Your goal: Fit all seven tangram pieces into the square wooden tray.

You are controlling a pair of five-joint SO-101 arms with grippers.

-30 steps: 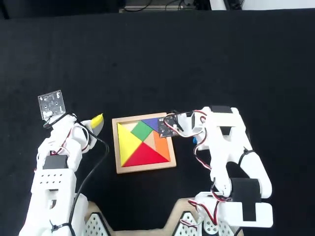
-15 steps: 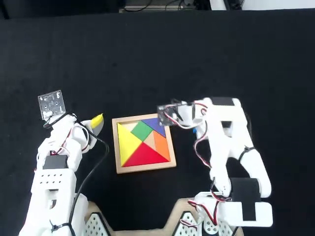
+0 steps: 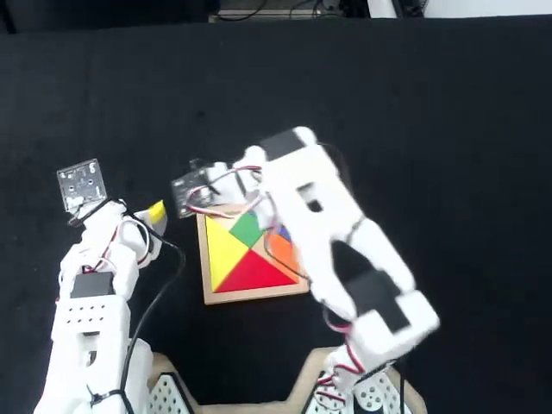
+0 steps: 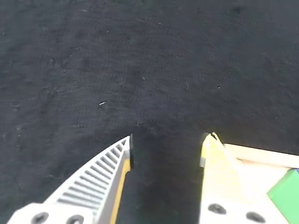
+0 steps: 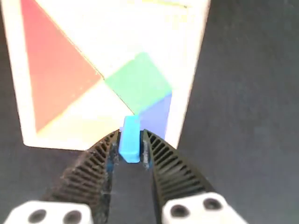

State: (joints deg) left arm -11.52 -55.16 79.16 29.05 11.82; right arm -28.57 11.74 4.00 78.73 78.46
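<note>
Right wrist view: you are clamping the blue piece (image 5: pixel 130 140) on edge, wooden tray (image 5: pixel 198 51) just ahead of the right gripper (image 5: pixel 130 134), risking it twisting and jamming tilted.

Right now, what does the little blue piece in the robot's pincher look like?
The blue piece is small, bright light blue and smooth, like painted wood or plastic. You see it edge-on, as a narrow block standing upright. The right gripper pinches it, one ribbed black jaw pressing on each side. In the right wrist view it shows at the edge of the wooden tray, close to the green square. I can't tell whether it touches the tray.
</note>
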